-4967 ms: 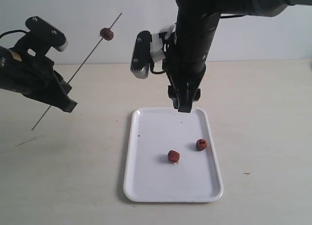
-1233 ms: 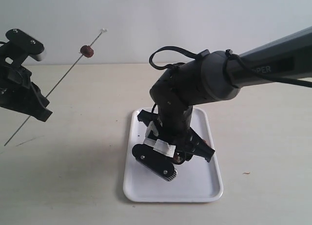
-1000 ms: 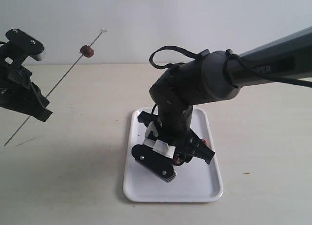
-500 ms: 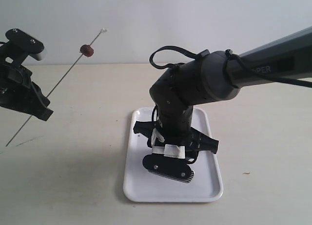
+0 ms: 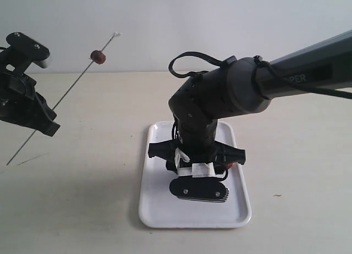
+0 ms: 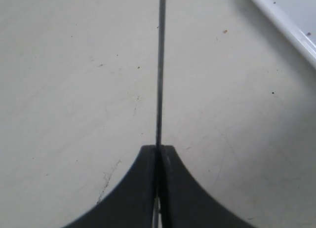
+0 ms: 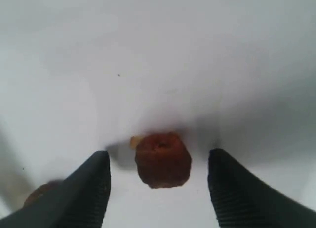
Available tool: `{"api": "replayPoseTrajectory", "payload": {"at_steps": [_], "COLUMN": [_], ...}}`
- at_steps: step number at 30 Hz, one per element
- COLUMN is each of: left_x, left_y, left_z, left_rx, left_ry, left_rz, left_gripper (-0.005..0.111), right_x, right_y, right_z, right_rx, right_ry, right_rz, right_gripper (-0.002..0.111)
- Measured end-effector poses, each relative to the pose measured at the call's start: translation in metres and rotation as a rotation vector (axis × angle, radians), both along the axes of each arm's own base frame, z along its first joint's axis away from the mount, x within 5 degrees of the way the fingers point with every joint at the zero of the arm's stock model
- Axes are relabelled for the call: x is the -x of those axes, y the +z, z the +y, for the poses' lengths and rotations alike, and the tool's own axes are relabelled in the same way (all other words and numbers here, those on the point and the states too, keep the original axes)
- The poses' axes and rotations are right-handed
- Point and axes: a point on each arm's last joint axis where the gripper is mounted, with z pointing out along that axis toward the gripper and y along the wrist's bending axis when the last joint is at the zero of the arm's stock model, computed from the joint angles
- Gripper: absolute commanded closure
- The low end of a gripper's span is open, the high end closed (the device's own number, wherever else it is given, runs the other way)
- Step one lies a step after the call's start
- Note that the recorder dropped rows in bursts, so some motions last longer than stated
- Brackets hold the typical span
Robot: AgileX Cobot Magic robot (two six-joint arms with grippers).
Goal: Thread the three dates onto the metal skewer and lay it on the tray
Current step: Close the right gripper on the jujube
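Note:
My left gripper (image 6: 158, 150) is shut on the metal skewer (image 6: 160, 65), a thin grey rod. In the exterior view the skewer (image 5: 66, 98) slants up to the right above the table at far left. One date (image 5: 98, 56) is threaded near its upper end. My right gripper (image 7: 159, 155) is open and points down at the white tray (image 5: 157, 210). A second date (image 7: 163, 159) lies on the tray between the right fingers (image 7: 91, 191), touching neither. The third date (image 7: 41, 194) shows only partly at the picture's edge, and beside the wrist (image 5: 233, 165) in the exterior view.
The right arm (image 5: 214, 103) reaches in from the right and covers the middle of the tray. A corner of the tray (image 6: 291, 25) shows in the left wrist view. A tiny brown crumb (image 5: 278, 196) lies on the table right of the tray.
The right wrist has turned over the tray, swinging its camera housing from the left round to the near side. The left arm and skewer have shifted a little sideways and down.

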Motion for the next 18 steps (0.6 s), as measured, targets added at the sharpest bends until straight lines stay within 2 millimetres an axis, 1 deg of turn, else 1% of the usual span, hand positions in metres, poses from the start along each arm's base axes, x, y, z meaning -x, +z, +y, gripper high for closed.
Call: {"api": "replayPoseTrajectory", "payload": {"at_steps": [3, 7, 15, 18], "left_x": [0.0, 0.0, 0.0, 0.0], "left_y": [0.0, 0.0, 0.0, 0.0], "left_z": [0.0, 0.0, 0.0, 0.0], "left_rx": [0.0, 0.0, 0.0, 0.0], "left_ry": [0.0, 0.0, 0.0, 0.0], "left_rz": [0.0, 0.0, 0.0, 0.0], "left_gripper": [0.107, 0.107, 0.107, 0.107], "right_x": [0.0, 0.0005, 0.0013, 0.0012], "right_y": [0.0, -0.0001, -0.0002, -0.0002], "right_z": [0.0, -0.0005, -0.0013, -0.0012], "right_rx": [0.002, 0.007, 0.016, 0.014], "right_ry": [0.007, 0.007, 0.004, 0.005], "right_rz": [0.0, 0.006, 0.015, 0.014], "right_gripper": [0.053, 0.059, 0.061, 0.065]}}
